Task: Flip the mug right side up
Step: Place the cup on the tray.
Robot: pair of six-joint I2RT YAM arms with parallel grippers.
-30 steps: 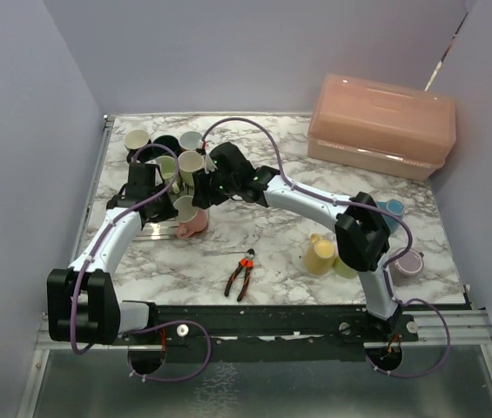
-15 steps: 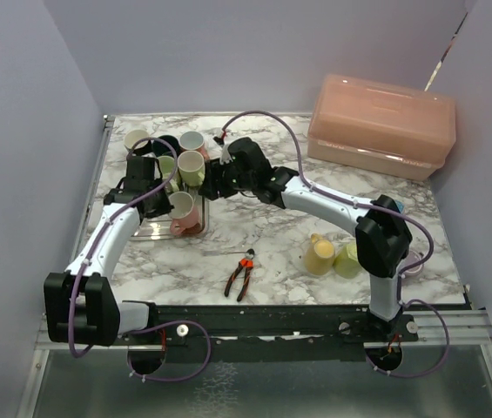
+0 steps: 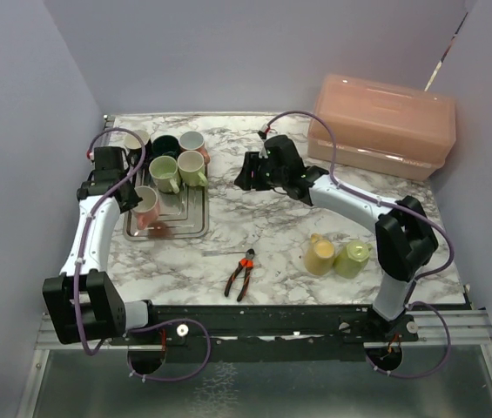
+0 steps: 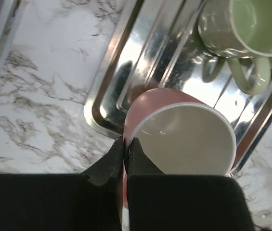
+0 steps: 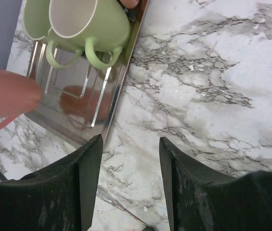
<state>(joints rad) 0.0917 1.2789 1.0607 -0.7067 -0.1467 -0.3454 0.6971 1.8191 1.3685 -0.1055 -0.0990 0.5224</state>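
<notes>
- Your left pincer (image 4: pixel 126 155) is clamped tight on the rim of the pink mug (image 4: pixel 184 139), one finger inside the mouth and one outside.
- The pink mug is mouth-up over the left part of the metal tray (image 4: pixel 97 111) (can't tell from these views if its base rests on the tray or hangs just above it).
- Your right pincer (image 5: pixel 128 178) has its jaws spread fairly wide with nothing between them. It's over the marble table (image 5: pixel 213 96), just to the right of the tray's edge.
- Two green mugs (image 3: pixel 165 172) stand mouth-up, side by side, in the middle of the tray.
- The pliers (image 3: pixel 241 274) lie on the table towards the near edge, well apart from the tray.
</notes>
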